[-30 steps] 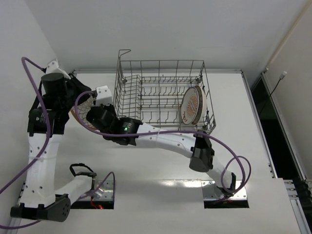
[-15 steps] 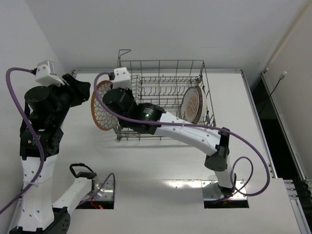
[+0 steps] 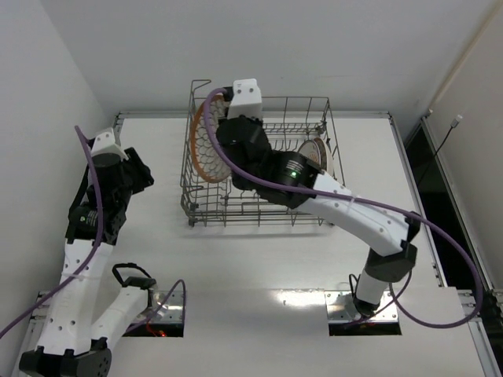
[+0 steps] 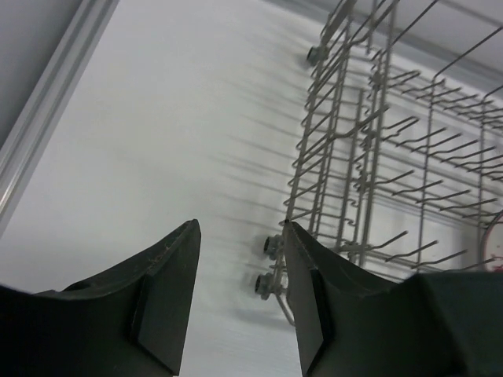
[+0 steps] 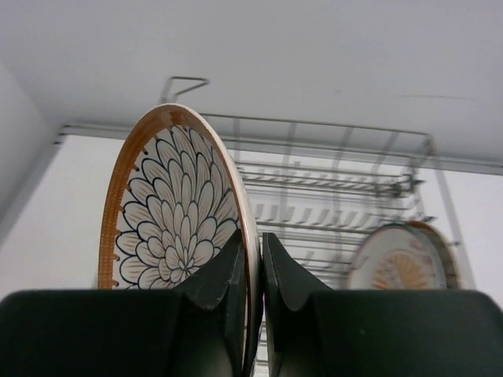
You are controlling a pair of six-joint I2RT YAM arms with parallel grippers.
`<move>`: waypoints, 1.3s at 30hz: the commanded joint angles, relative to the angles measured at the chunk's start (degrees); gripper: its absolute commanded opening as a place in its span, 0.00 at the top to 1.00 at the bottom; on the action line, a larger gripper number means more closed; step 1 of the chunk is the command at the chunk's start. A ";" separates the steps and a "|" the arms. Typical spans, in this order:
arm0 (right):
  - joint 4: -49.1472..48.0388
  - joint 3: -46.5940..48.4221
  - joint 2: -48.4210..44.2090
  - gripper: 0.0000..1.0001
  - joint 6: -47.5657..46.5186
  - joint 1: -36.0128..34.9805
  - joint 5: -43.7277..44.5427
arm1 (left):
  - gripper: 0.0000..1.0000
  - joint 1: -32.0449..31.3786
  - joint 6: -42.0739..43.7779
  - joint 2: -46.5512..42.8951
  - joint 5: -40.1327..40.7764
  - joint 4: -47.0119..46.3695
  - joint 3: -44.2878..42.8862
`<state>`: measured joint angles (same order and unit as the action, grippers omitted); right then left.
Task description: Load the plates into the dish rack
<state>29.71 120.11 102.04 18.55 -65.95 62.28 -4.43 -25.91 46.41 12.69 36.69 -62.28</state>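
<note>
My right gripper (image 3: 218,148) is shut on the rim of a plate (image 3: 203,145) with an orange rim and a petal pattern. It holds the plate upright above the left end of the grey wire dish rack (image 3: 259,214). In the right wrist view the plate (image 5: 169,212) is pinched between my fingers (image 5: 251,245), with the rack (image 5: 330,184) behind. A second plate (image 3: 317,159) with a sunburst centre stands in the rack's right end and also shows in the right wrist view (image 5: 401,263). My left gripper (image 3: 146,176) is open and empty, left of the rack (image 4: 377,149). A third plate stands just behind the second.
The white table (image 3: 259,267) has a raised metal edge (image 4: 47,118) along its left side. The rack has a raised wire loop (image 3: 200,82) at its far left corner. A wall stands close behind the table.
My right arm has carried the plate from the left of the rack up and right, over the rack's left end. My left arm has let go, drawn back and lowered.
</note>
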 commanded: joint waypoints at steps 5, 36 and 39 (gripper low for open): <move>-10.10 -11.28 -15.62 1.00 -14.37 2.49 16.44 | 0.56 -0.94 0.69 -5.27 1.74 -6.52 9.08; 1.23 -28.17 -8.70 1.00 -2.90 20.94 11.11 | 0.54 -1.46 1.83 -0.28 -3.28 -6.45 9.37; -1.14 -30.54 -8.00 1.00 -2.90 22.35 8.21 | 0.54 -2.69 1.83 -0.27 -2.76 -6.45 9.37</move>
<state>34.89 89.69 94.78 13.63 -44.56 70.59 -5.72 -24.56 46.26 10.11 32.45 -52.93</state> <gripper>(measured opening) 0.084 0.455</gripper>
